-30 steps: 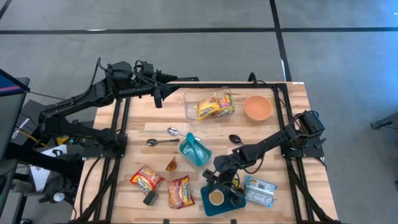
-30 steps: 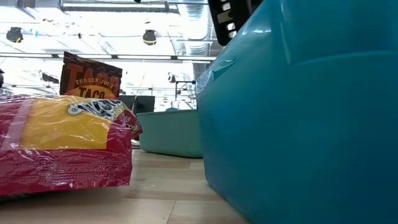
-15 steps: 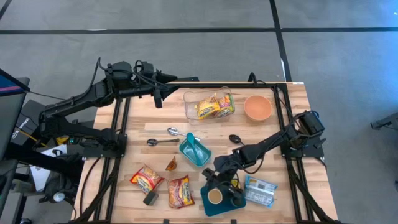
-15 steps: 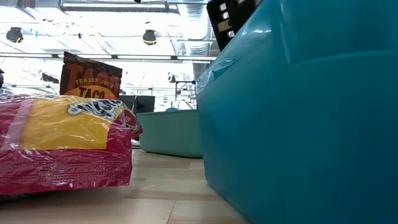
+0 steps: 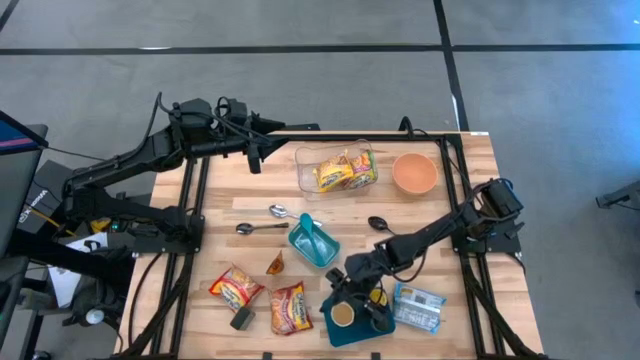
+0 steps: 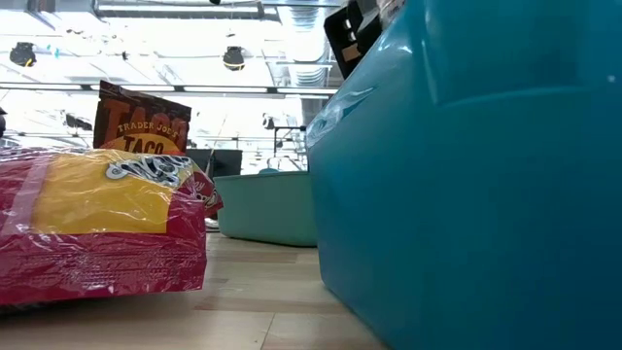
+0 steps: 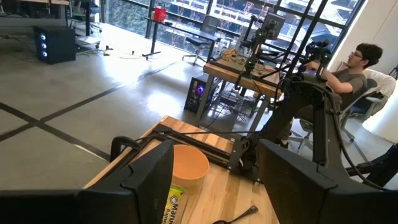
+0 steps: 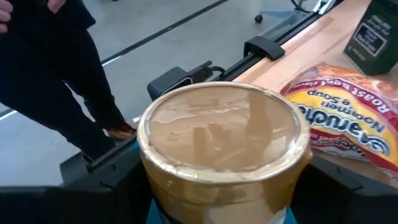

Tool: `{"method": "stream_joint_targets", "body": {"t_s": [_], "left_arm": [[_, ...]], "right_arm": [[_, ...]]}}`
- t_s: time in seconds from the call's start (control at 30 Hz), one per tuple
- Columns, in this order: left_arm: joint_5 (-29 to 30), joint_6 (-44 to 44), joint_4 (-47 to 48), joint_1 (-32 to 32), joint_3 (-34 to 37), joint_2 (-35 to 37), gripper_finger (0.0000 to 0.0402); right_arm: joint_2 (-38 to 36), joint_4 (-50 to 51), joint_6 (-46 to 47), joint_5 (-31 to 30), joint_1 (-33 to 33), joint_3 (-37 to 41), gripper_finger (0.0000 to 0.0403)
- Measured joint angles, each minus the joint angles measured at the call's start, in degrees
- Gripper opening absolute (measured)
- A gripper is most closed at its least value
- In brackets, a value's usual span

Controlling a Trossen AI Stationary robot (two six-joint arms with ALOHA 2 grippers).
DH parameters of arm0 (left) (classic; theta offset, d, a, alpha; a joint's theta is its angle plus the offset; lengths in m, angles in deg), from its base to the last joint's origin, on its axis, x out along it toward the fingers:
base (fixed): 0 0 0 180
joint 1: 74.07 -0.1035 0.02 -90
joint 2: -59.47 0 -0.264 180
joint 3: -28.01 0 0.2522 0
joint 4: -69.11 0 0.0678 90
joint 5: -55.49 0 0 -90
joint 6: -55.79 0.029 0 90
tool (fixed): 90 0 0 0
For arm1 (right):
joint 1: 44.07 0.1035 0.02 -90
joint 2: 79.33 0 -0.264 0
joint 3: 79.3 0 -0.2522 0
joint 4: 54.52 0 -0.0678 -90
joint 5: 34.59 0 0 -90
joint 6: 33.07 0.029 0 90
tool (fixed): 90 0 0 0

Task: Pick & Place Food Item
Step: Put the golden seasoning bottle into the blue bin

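The left pincer (image 5: 258, 160) is held partly open and empty beyond the desk's (image 5: 440, 215) far left edge, well apart from the teal tray (image 5: 352, 331). Over that tray, a cup (image 5: 344, 316) is seen between the spread fingers of the right pincer (image 5: 352, 308); whether it is gripped cannot be told.

Bright, even overhead light; shadows are soft. Ceiling lamps (image 6: 233, 56) glare white in the low view. The close teal plastic bin (image 6: 466, 175) looms blurred.
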Motion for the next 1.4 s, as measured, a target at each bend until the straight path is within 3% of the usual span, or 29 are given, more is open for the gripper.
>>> {"method": "stream_joint_targets", "body": {"t_s": [0.53, 1.4], "left_arm": [[0.0, 0.0, -0.1, 0.0, 0.0, 0.0, 0.0223], [0.0, 0.0, -3.9, 0.0, 0.0, 0.0, 0.0224]], "right_arm": [[4.0, 0.0, 1.2, -0.2, 1.2, -2.4, 0.0291], [3.8, 5.6, -0.3, 0.5, 0.5, -3.5, 0.0291]]}}
